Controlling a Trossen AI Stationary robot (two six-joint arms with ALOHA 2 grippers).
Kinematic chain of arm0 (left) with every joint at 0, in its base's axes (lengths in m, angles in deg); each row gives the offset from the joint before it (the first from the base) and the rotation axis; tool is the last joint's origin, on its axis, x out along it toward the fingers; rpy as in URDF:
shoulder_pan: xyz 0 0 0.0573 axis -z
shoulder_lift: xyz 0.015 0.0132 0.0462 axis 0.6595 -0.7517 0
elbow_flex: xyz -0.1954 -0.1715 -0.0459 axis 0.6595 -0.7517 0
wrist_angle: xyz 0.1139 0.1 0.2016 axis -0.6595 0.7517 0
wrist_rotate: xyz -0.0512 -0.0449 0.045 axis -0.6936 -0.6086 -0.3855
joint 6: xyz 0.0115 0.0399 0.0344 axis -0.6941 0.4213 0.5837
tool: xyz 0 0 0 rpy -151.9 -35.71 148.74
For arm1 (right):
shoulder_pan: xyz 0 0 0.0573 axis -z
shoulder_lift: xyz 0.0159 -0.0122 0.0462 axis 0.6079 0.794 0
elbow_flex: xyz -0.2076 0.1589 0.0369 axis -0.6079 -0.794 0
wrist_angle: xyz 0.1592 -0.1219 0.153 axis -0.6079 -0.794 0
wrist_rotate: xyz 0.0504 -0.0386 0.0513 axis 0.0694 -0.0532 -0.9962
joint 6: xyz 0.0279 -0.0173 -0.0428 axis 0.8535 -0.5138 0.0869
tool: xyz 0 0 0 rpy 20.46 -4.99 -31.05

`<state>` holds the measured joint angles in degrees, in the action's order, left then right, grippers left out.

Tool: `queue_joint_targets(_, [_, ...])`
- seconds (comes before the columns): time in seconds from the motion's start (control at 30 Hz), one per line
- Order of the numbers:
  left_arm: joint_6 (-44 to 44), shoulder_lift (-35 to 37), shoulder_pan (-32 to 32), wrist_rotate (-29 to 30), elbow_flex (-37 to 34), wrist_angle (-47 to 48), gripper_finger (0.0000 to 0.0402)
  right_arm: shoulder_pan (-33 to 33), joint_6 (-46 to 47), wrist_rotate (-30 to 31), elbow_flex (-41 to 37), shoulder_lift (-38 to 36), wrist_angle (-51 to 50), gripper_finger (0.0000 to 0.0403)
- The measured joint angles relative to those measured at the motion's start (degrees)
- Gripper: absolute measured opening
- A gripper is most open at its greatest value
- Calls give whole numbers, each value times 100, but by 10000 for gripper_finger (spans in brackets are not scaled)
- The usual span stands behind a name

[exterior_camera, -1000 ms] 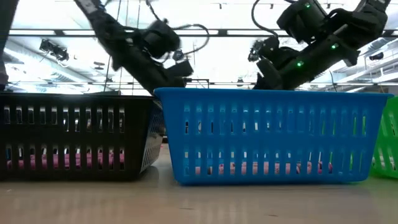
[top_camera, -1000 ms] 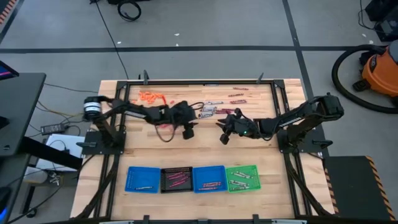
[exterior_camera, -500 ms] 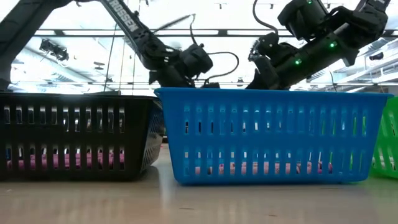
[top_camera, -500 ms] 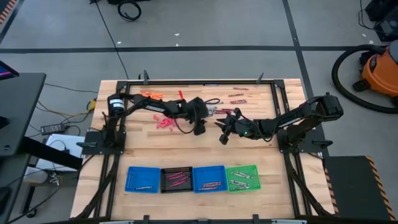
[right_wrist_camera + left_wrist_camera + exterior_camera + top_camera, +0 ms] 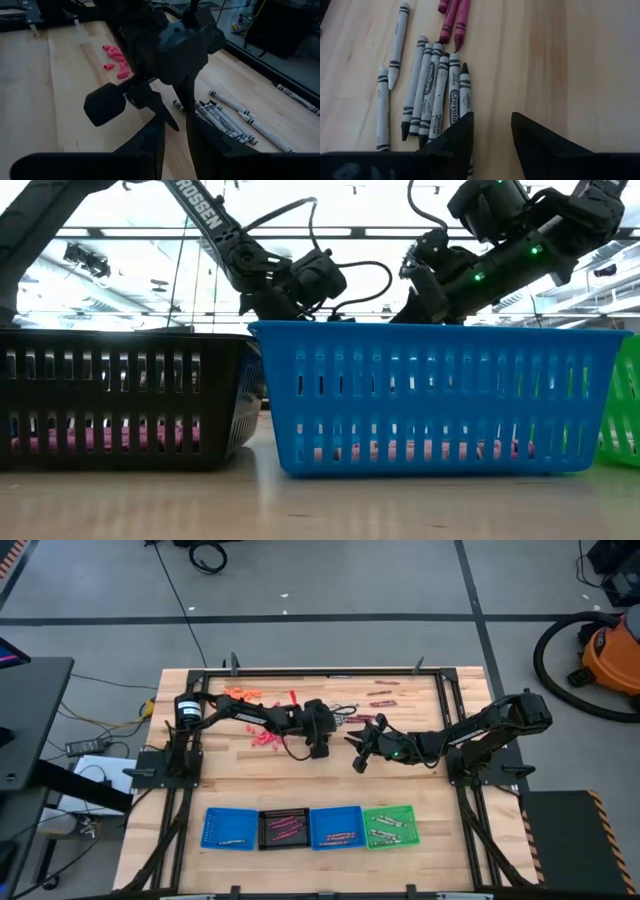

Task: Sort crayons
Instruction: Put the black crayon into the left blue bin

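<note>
Currently, the left gripper (image 5: 491, 131) is being held low over the wooden table (image 5: 420, 790), near its middle. Its fingers (image 5: 457, 140) are being kept slightly parted, with bare wood showing in the gap and nothing gripped. One fingertip is being positioned just beside the end of a row of grey crayons (image 5: 432, 90), which are lying side by side on the table. Two magenta crayons (image 5: 454, 22) are lying just beyond that row.

The right gripper (image 5: 172, 132) is being held close to the left gripper, facing it across the table's middle. Its fingers (image 5: 152, 135) are likewise being kept a little apart, and nothing is being held between them. In the right wrist view, the grey crayons (image 5: 222, 117) are seen lying beyond the left arm's wrist, and a cluster of pink pieces (image 5: 116, 62) is lying farther off.

At the table's near edge, four trays are standing in a row: a blue tray (image 5: 230, 828), a black tray (image 5: 284, 828), a second blue tray (image 5: 336, 827) and a green tray (image 5: 389, 826). Crayons are lying in each of them.
</note>
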<state>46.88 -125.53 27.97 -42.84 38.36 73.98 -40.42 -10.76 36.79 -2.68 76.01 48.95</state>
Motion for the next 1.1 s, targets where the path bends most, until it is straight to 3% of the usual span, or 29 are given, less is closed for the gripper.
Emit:
queue_joint_targets(0.27, [156, 2, -69, 285, 0, -95, 143, 0, 3, -40, 0, 0, 30, 86])
queue_joint_targets(0.5, [-57, -8, -337, -317, 0, 28, 143, 0, -37, -158, 0, -1, 87, 86])
queue_joint_targets(0.6, [-46, -55, -270, -313, 7, 92, 143, 0, -37, -158, 0, -1, 87, 86])
queue_joint_targets(1.1, [331, -122, 126, 470, 9, 43, 143, -4, 5, -302, 0, -1, 87, 86])
